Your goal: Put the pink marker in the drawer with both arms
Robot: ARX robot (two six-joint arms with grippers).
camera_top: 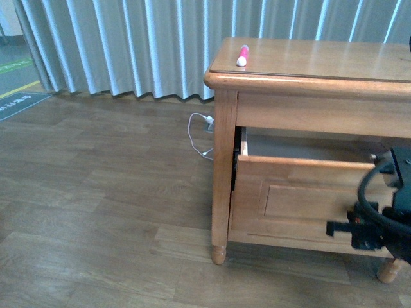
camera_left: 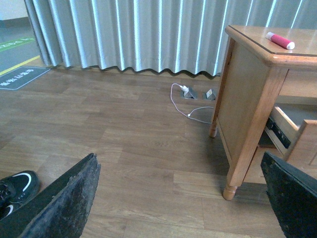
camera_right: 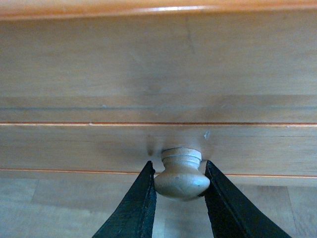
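The pink marker point(camera_top: 243, 55) with its white end lies near the front left corner of the cabinet top point(camera_top: 308, 61); it also shows in the left wrist view point(camera_left: 280, 40). The drawer point(camera_top: 295, 199) is pulled partly out, its inside open along the top. My right gripper point(camera_right: 180, 184) is shut on the drawer's pale round knob point(camera_right: 182, 173), one finger on each side. In the front view the right arm point(camera_top: 379, 218) covers the knob. My left gripper point(camera_left: 181, 198) hangs open over the floor, left of the cabinet, with nothing between its fingers point(camera_left: 69, 198).
A wooden cabinet leg point(camera_top: 219, 247) stands on the plank floor. A white cable point(camera_top: 196, 135) and floor sockets point(camera_left: 189, 93) lie by the grey curtain point(camera_top: 160, 45). A black shoe point(camera_left: 15, 186) shows at the left wrist view's edge.
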